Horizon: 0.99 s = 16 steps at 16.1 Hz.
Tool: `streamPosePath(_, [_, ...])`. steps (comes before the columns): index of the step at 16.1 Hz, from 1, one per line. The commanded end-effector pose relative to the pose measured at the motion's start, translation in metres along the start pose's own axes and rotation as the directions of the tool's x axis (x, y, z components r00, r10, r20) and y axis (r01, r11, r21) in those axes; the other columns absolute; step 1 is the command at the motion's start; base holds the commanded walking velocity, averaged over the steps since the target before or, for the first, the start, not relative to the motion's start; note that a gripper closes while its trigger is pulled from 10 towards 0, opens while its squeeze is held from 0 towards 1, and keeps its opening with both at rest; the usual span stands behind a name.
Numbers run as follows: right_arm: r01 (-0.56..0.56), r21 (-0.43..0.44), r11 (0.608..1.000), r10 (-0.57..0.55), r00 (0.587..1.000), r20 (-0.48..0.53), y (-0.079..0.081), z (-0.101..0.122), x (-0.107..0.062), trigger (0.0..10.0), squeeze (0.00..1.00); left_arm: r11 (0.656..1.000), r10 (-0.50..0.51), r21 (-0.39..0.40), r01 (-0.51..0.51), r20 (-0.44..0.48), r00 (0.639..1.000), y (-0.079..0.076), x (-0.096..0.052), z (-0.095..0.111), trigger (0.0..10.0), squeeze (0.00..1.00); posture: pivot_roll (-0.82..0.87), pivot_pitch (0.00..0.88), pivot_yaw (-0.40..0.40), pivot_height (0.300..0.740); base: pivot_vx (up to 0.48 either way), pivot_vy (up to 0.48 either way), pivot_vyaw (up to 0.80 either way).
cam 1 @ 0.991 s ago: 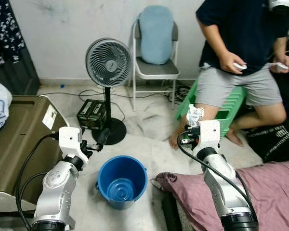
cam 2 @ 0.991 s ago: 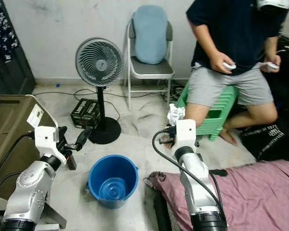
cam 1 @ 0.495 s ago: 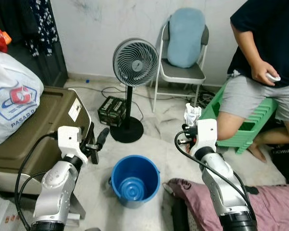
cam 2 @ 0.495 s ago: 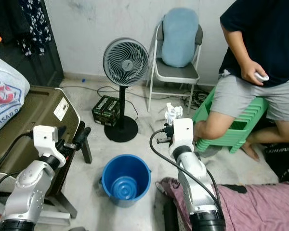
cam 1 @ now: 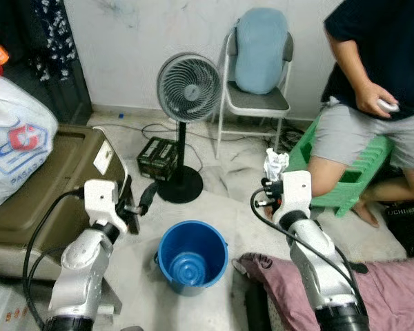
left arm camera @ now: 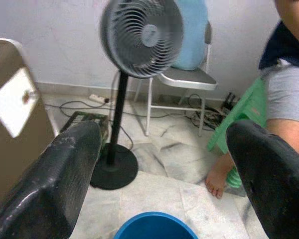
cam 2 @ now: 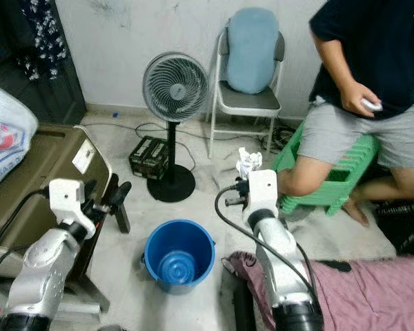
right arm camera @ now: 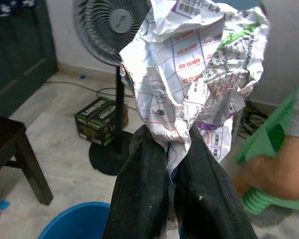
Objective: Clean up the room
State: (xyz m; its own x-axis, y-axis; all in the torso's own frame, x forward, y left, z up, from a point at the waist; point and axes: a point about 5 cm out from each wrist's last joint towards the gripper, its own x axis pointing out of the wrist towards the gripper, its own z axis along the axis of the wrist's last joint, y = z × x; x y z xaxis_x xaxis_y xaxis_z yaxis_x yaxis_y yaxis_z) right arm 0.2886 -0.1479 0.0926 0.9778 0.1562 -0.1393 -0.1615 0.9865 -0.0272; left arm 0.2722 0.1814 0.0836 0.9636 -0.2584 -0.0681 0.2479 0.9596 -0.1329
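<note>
- The crumpled paper is clamped between the right pincer fingers, held up beyond the blue bucket on the floor.
- Release is best made only once the paper is carried over the bucket's mouth.
- The left pincer is spread wide, grasping nothing, raised beside the bucket.

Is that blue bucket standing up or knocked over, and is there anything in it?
Upright: the bucket stands on the floor, mouth facing up. Inside shows just its blue bottom, apparently empty.
</note>
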Motion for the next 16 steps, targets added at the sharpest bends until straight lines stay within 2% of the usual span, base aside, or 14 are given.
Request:
streamPosePath(1, [-0.005,0.000,1.000,0.005,1.000,0.016,0.0008,0.0037,0.0012,10.0,0.00,1.000,-0.011,0.005,0.011,0.005,1.000,-0.0014,0.0000,0.0016,10.0,0.00,-0.05,0.000,-0.093,0.740,0.000,0.000,0.80])
streamPosePath(3, [-0.001,0.000,1.000,0.001,1.000,0.013,0.0005,0.0033,0.0011,10.0,0.00,1.000,-0.011,0.005,0.011,0.006,1.000,-0.0014,0.0000,0.0019,10.0,0.00,-0.05,0.000,-0.094,0.740,0.000,0.000,0.80])
streamPosePath(13, [0.010,0.002,1.000,-0.010,1.000,0.004,-0.0013,0.0019,0.0020,10.0,0.00,1.000,-0.011,0.005,0.011,0.007,1.000,-0.0013,0.0005,0.0020,10.0,0.00,-0.05,0.000,-0.094,0.740,0.261,0.000,0.00])
streamPosePath(14, [-0.014,0.031,0.999,0.014,1.000,0.007,0.0004,0.0025,0.0025,10.0,0.00,1.000,-0.010,0.005,0.010,0.006,1.000,-0.0011,0.0006,0.0018,10.0,0.00,-0.05,0.000,-0.094,0.740,0.277,0.000,0.00])
streamPosePath(16, [-0.008,0.030,1.000,0.007,1.000,0.015,-0.0009,0.0053,0.0050,10.0,0.00,1.000,-0.007,0.007,0.007,0.006,1.000,-0.0004,0.0005,0.0018,10.0,0.00,-0.05,0.000,-0.093,0.740,0.285,0.000,0.00])
